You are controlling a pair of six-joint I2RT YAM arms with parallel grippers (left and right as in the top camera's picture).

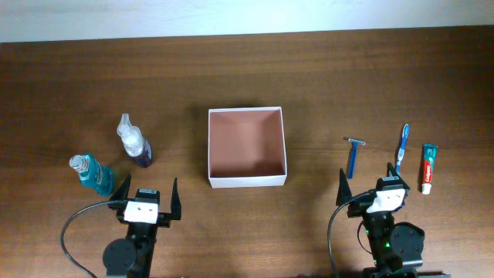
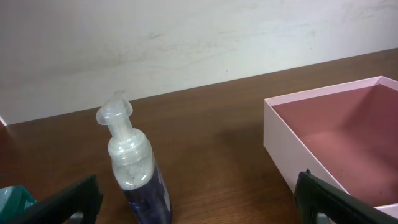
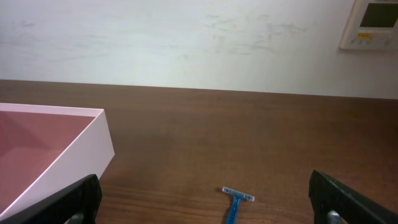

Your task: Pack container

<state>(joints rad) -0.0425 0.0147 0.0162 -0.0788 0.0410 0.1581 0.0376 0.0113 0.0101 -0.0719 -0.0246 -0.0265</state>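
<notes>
The container [image 1: 247,181], a shallow square box with white walls and a pinkish-brown inside, stands empty at the table's middle; it also shows in the left wrist view [image 2: 283,134] and the right wrist view [image 3: 81,155]. A dark blue pump bottle [image 1: 136,144] [image 2: 134,171] and a teal bottle [image 1: 91,173] stand left of it. A blue razor [image 1: 353,158] [image 3: 235,202], a blue toothbrush [image 1: 401,147] and a toothpaste tube [image 1: 428,167] lie to its right. My left gripper [image 1: 147,196] [image 2: 199,208] is open and empty near the front edge. My right gripper [image 1: 364,182] [image 3: 205,208] is open and empty in front of the razor.
A pale wall runs behind the table's far edge [image 1: 247,35]. A white wall panel [image 3: 368,23] hangs at the upper right in the right wrist view. Bare wood lies between the container and the items on both sides.
</notes>
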